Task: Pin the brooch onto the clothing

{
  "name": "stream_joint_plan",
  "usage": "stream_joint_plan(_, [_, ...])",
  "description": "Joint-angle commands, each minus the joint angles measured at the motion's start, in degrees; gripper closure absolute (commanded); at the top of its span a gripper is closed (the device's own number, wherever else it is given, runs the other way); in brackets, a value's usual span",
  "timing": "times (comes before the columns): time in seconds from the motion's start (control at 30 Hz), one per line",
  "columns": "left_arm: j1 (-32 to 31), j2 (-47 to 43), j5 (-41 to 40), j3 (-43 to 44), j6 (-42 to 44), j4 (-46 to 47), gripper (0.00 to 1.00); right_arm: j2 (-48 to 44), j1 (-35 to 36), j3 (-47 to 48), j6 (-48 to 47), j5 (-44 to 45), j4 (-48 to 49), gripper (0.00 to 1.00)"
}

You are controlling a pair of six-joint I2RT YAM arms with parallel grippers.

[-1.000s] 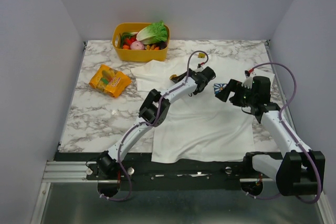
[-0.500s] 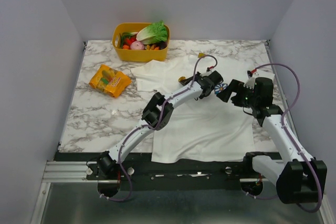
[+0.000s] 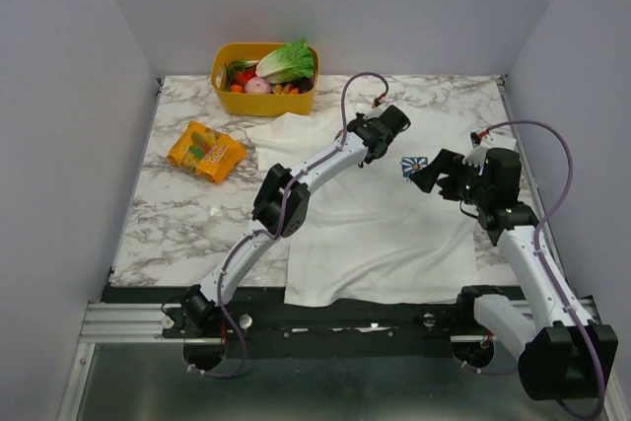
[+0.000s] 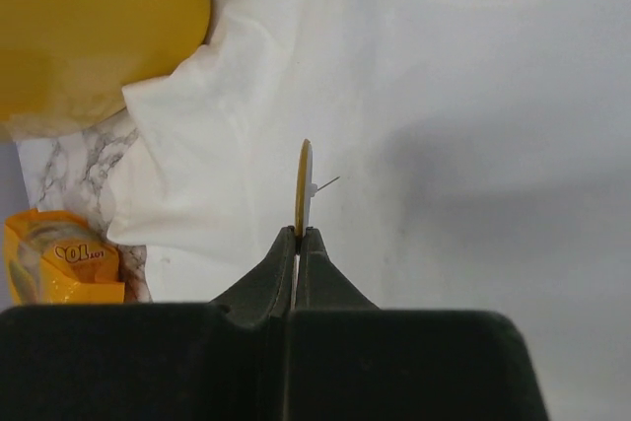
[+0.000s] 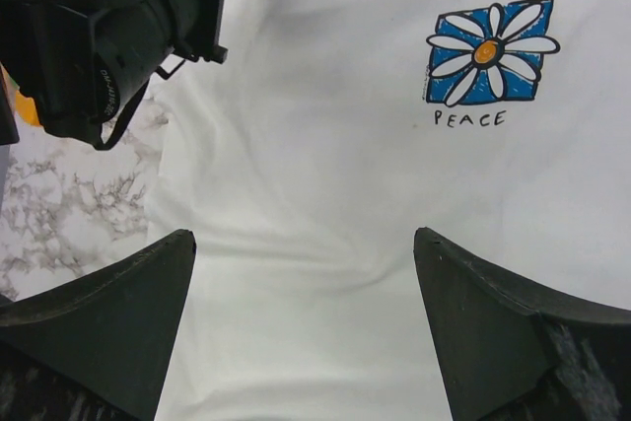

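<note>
Brooch (image 4: 304, 187): thin gold-yellow disc, seen edge-on in the left wrist view, standing upright. A fine pin juts from its right face. Lower rim is pinched in the left end effector (image 4: 297, 235), whose dark tips are pressed together on it. Too small to pick out in the top view.

Location: the left end effector (image 3: 389, 117) is over the upper part of the T-shirt (image 3: 375, 234), near the neckline. In the wrist view a sleeve (image 4: 187, 165) lies to the left of the brooch. Cannot tell whether the pin touches the cloth.

T-shirt: white, short-sleeved, spread flat with a few soft folds. The chest print (image 5: 490, 51) is a blue square with a white daisy and orange centre, with "PEACE" lettered beneath.

Right end effector (image 3: 431, 173): jaws spread wide, nothing between them, just beside the print (image 3: 415, 165). In its own view, the right end effector (image 5: 301, 244) frames bare white cloth (image 5: 325, 194).

Surface (image 3: 177, 214): white marble with grey veining. The T-shirt covers its centre and right.
- Yellow basket (image 3: 266, 103) of vegetables stands at the far edge, left of centre.
- Orange snack packet (image 3: 206, 151) lies near the basket, apart from the T-shirt.

Room: plain pale grey walls (image 3: 345, 7) on three sides. A metal rail (image 3: 128, 322) runs along the near edge and carries both arm bases.
</note>
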Motion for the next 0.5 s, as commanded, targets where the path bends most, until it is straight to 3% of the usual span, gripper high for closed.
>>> stream_joint_plan(0.0, [0.99,-1.68,-2.63,1.31,-6.38,-6.38,1.0,1.21,-0.31,0.87,0.13,0.94,-2.04,0.0])
stream_joint_plan(0.23, [2.31,1.13,-0.69,1.05,-14.38,-13.94,1.0,3.32,-0.23,1.04,-0.13,0.59,-1.69,0.0])
stream_joint_plan(0.47, [2.4,2.98,0.19,3.41,-17.47,-14.39,1.0,2.98,-0.31,0.96,-0.4,0.24,-1.77,0.0])
